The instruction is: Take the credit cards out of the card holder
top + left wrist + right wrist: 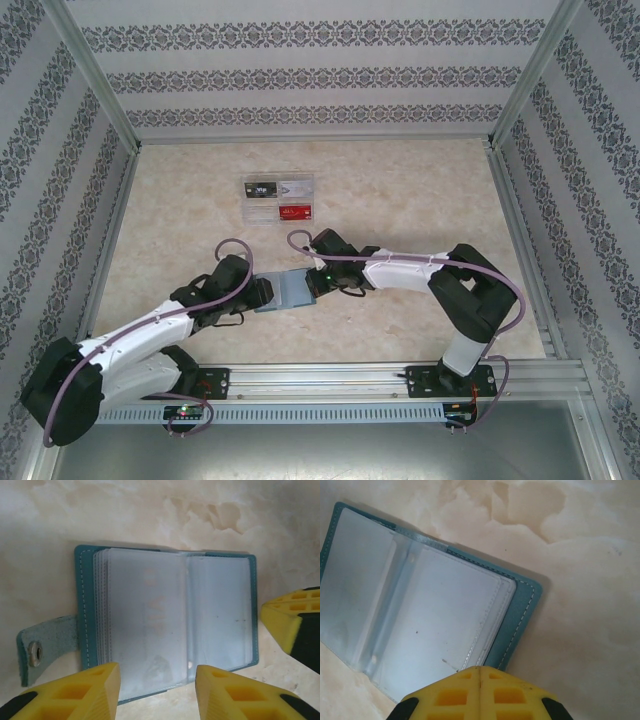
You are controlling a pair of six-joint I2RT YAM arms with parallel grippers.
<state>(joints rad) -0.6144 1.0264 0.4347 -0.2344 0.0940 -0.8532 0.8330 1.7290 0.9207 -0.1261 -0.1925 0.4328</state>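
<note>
At the left, the left tool (262, 293) hangs partly open with nothing in its grip, its two yellow fingers (95, 685) straddling the near edge of the card holder (290, 290). The holder lies open and flat on the worktop (420, 200), in the near middle between the two arms. Its snap strap (35, 652) trails off to the left, and a stack of clear sleeves (145, 620) is fanned on the left-hand leaf. It looks light and floppy, a soft stitched cover around thin, slick plastic pages that would likely slide or lift if tugged. A sound hold would probably pin the cover's outer border with one tool while the other nips a stiff card edge at a sleeve's mouth. At the holder's right border sits the right tool (322, 283), its fingers pressed together with nothing visible between them. Whether they bear down on the cover cannot be told. The frosted sleeves hide their contents: a faint raised pattern shows through the top page, but how many cards remain is unclear, as is which side the pockets open on. The left fingers cover part of the near edge. Farther back, well apart, a clear tray (280, 200) holds cards too small to read.
</note>
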